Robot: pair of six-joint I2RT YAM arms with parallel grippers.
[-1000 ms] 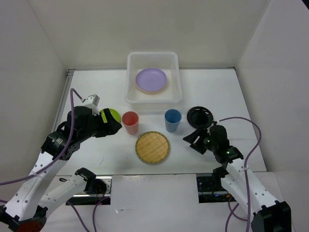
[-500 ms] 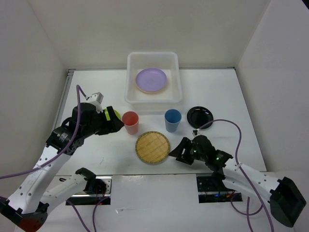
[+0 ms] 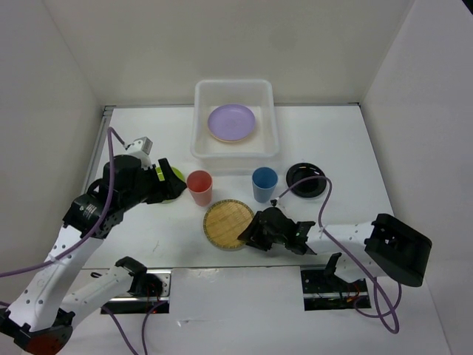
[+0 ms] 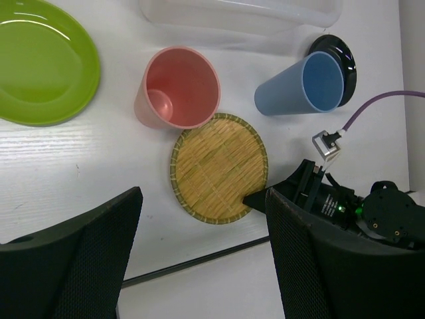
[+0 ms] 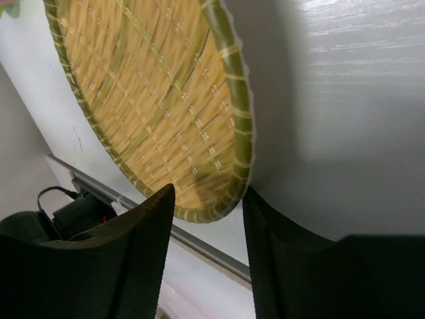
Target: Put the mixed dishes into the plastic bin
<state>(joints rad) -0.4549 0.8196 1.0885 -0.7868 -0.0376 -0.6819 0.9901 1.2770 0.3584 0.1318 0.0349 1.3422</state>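
The plastic bin (image 3: pixel 201 92) stands at the back with a lilac plate (image 3: pixel 231 122) inside it. In front of it are the red cup (image 3: pixel 199 186), the blue cup (image 3: pixel 264 183), the black plate (image 3: pixel 306 180) and the woven tan plate (image 3: pixel 226 223). My left gripper (image 3: pixel 164 188) hovers open and empty over the lime green plate (image 3: pixel 176 177), which it partly hides. My right gripper (image 5: pixel 208 193) is low at the woven plate's (image 5: pixel 153 86) right rim. Its jaws stand open astride that rim, one finger over the weave and one outside it.
White walls enclose the table on the left, back and right. In the left wrist view, a purple cable (image 4: pixel 378 106) runs past the blue cup (image 4: pixel 312 83) to the right arm. The table's front edge (image 5: pixel 199 246) lies just in front of the woven plate.
My right arm has swung left from beside the black plate to the woven plate's rim, and its jaws have narrowed. The left arm has barely shifted.
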